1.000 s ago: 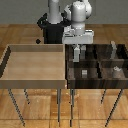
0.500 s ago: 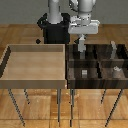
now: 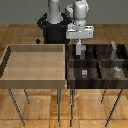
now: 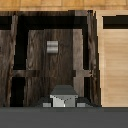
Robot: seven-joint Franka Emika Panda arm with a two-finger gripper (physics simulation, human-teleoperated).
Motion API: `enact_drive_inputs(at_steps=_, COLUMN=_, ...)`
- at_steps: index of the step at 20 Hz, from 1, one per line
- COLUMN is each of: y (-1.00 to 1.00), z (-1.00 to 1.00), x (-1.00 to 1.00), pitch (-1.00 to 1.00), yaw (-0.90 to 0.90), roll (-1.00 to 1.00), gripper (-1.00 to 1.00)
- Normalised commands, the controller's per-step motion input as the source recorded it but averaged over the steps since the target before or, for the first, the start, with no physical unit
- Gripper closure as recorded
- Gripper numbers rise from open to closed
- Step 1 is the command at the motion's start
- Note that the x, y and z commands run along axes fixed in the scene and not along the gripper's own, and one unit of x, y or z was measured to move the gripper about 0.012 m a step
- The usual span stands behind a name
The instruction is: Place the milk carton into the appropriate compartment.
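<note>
My pincer pinches the small pale grey peaked milk carton, upright, hanging directly over the back cell of the dark brown striped wooden bin; drop is straight down.

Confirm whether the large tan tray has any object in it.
No, the tan tray shows only its bare bottom in the exterior view.

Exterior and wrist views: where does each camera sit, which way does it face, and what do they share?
Exterior view: raised in front of the tables, facing the arm; pincer holds the milk carton over the dark bin, tan tray beside it.
Wrist view: on the wrist, looking down into the bin; the carton shows, a finger pad on either side.
Shared: bin, tray, carton, small grey cube.
</note>
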Motion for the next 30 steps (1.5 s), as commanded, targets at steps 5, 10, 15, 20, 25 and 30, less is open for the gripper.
enact_drive_inputs(at_steps=5, y=0.0, z=-0.8, x=0.0, pitch=0.0, yaw=0.0, roll=0.0, gripper=1.0)
enact_drive_inputs(at_steps=10, y=0.0, z=0.0, x=0.0, pitch=0.0, yaw=0.0, roll=0.0, gripper=1.0)
enact_drive_inputs(at_steps=15, y=0.0, z=0.0, x=0.0, pitch=0.0, yaw=0.0, roll=0.0, gripper=1.0)
enact_drive_inputs(at_steps=20, y=0.0, z=0.0, x=0.0, pitch=0.0, yaw=0.0, roll=0.0, gripper=-1.0)
enact_drive_inputs(at_steps=25, y=0.0, z=0.0, x=0.0, pitch=0.0, yaw=0.0, roll=0.0, gripper=-1.0)
enact_drive_inputs(at_steps=30, y=0.0, z=0.0, x=0.0, pitch=0.0, yaw=0.0, roll=0.0, gripper=-1.0)
